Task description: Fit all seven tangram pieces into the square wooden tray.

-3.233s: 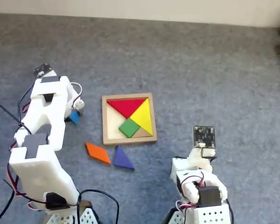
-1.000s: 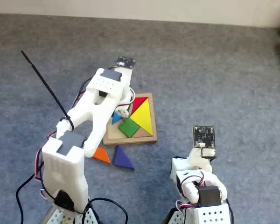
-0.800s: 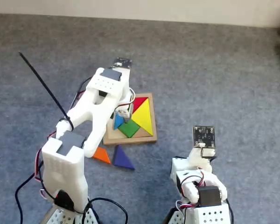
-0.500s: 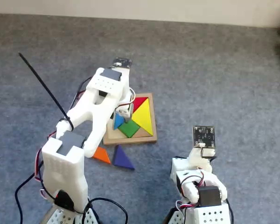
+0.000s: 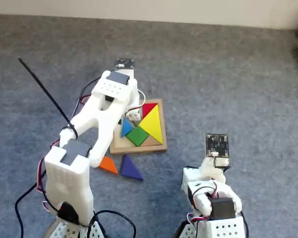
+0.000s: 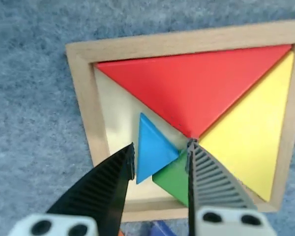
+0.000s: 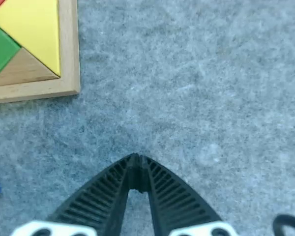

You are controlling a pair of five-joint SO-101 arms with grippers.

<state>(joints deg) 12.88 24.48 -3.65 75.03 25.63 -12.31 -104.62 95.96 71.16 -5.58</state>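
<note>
From above, the square wooden tray [image 5: 163, 128] lies near the middle of the grey-covered bench [image 5: 248, 84]. The left tool [image 5: 131, 118] hangs over the side of the tray nearer the bench's left edge. The blue triangle [image 5: 125, 128] lies in the tray just under it. The red triangle [image 5: 148, 109], yellow triangle [image 5: 154, 124] and green square [image 5: 137, 135] also lie in the tray. A wood-coloured triangle [image 5: 152, 141] fills the corner beside them. The orange parallelogram [image 5: 108, 164] and purple triangle [image 5: 130, 168] lie on the bench, just off the tray's side that faces the bench's near edge. The right arm [image 5: 212, 198] sits folded by that near edge, well apart from the tray.

In the left wrist view the left tool [image 6: 161, 147] is released. Its jaws stand apart on either side of the blue triangle [image 6: 155, 150], which lies flat on the tray floor against the green piece. Bare tray floor [image 6: 113, 128] shows beside it.

In the right wrist view the right tool [image 7: 136, 158] is clenched, its tips together over bare bench. One tray corner [image 7: 69, 59] shows farther off, with the yellow, green and wood-coloured pieces in it.
</note>
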